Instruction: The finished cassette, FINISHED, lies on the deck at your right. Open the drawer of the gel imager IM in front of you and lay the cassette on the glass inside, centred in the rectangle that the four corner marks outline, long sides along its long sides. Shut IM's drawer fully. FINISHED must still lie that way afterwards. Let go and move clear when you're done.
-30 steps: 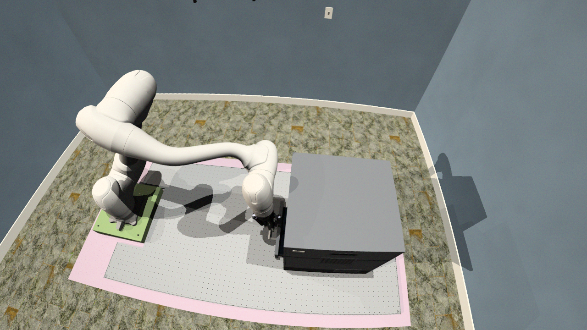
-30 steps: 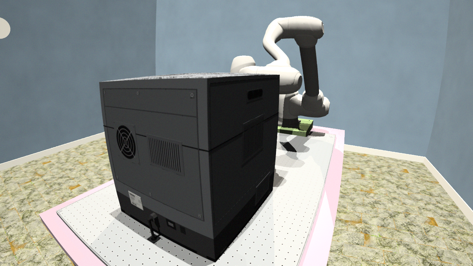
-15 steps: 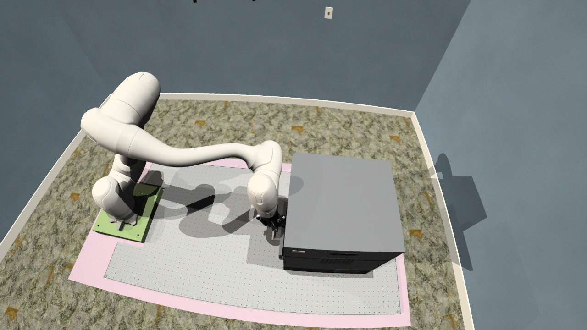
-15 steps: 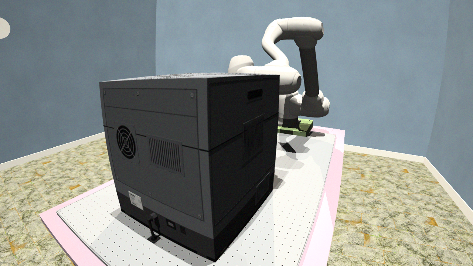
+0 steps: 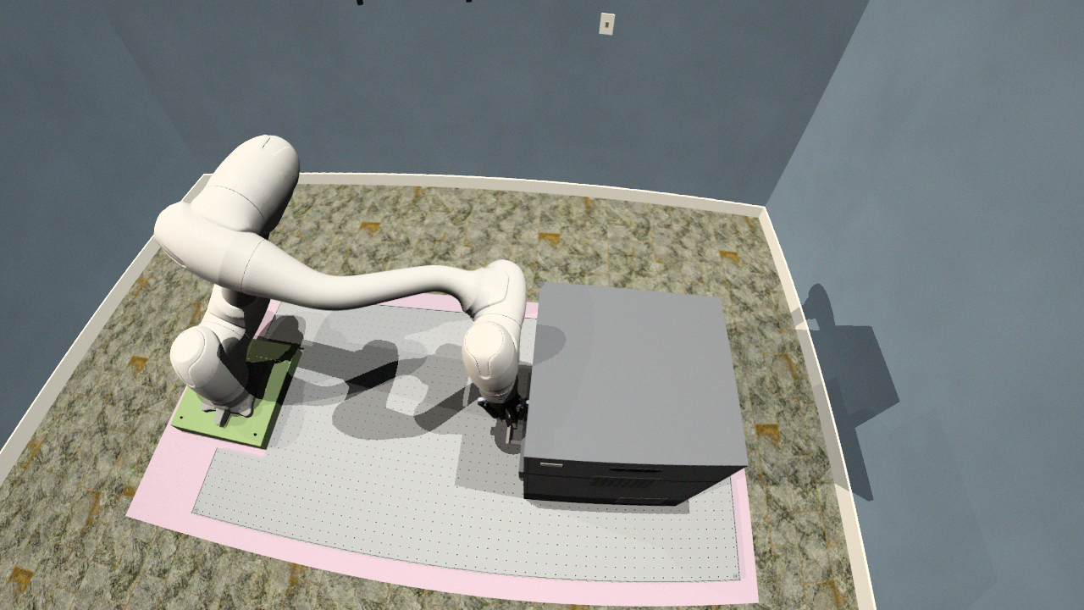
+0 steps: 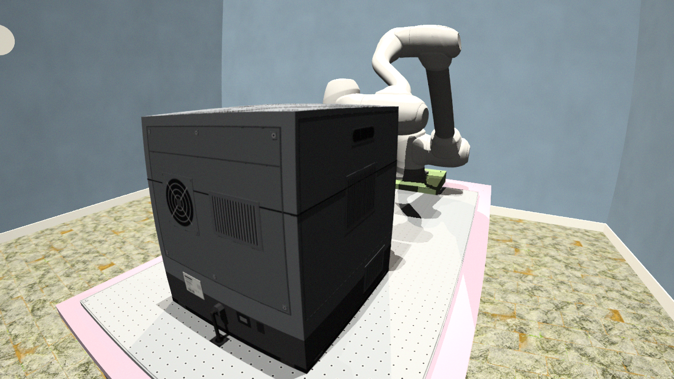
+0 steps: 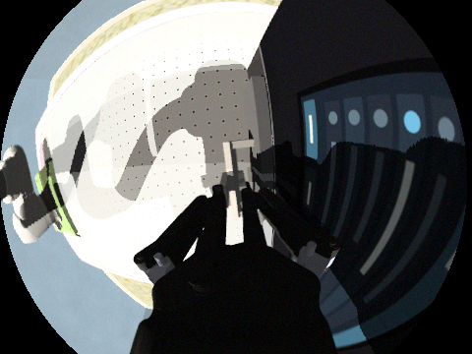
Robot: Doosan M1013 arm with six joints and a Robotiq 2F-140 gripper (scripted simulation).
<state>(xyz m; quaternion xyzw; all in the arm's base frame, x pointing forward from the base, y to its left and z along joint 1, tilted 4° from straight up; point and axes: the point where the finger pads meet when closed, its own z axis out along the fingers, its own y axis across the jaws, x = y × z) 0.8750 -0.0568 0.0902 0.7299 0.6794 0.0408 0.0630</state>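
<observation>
The gel imager IM (image 5: pixel 628 371) (image 6: pixel 264 198) (image 7: pixel 368 157) is a grey and black box on the perforated deck (image 5: pixel 378 485). Its drawer front looks flush with the front face, with no drawer sticking out. My gripper (image 5: pixel 513 426) (image 7: pixel 233 179) is shut on the drawer's handle, and it sits low, right at the imager's front face. In the wrist view the imager's dark panel with blue lights fills the right side. The cassette FINISHED shows in no view. In the exterior view the imager hides the gripper.
The arm's green base plate (image 5: pixel 261 421) (image 6: pixel 435 181) stands at the deck's left end. The deck (image 6: pixel 424 263) lies on a pink mat (image 5: pixel 163 485) over a stone-patterned floor. Blue walls surround the area.
</observation>
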